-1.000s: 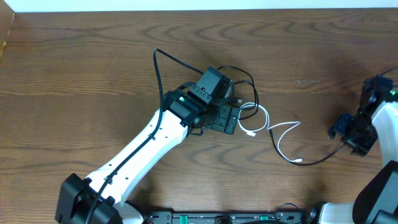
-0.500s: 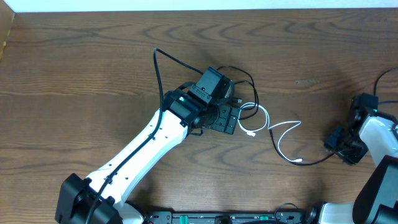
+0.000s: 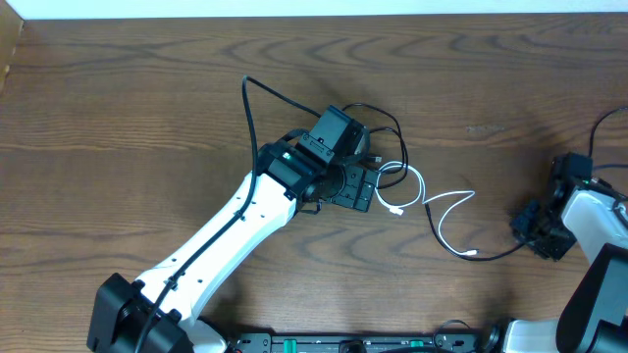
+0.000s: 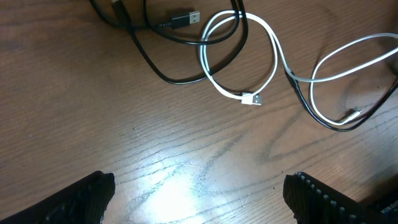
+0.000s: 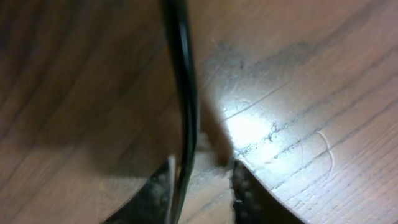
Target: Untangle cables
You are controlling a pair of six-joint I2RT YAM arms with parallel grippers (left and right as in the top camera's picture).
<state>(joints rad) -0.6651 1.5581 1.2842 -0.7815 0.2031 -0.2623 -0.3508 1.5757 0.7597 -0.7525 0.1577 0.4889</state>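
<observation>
The cables lie tangled at mid-table: a white cable (image 3: pixel 422 191) loops through a black cable (image 3: pixel 388 127). In the left wrist view the white cable (image 4: pixel 273 56) ends in a small plug (image 4: pixel 252 99) and crosses the black cable (image 4: pixel 155 68). My left gripper (image 3: pixel 355 186) hovers just beside the tangle, its jaws wide open and empty (image 4: pixel 199 199). A black strand (image 3: pixel 496 254) trails right to my right gripper (image 3: pixel 535 227). There the black cable (image 5: pixel 185 93) runs between the narrowed jaws (image 5: pixel 202 186), against the left finger (image 5: pixel 152 193), with a gap to the right finger (image 5: pixel 249 193).
Brown wood-grain table (image 3: pixel 147 98) all round. A thicker black arm cable (image 3: pixel 257 98) arcs up behind the left wrist. The table's far edge (image 3: pixel 314 16) meets a white strip. The right arm's white body (image 3: pixel 599 284) fills the lower right corner.
The right gripper has shifted a little left and down onto the black cable's end, and its jaws have narrowed around that cable. The left arm and the tangle are still.
</observation>
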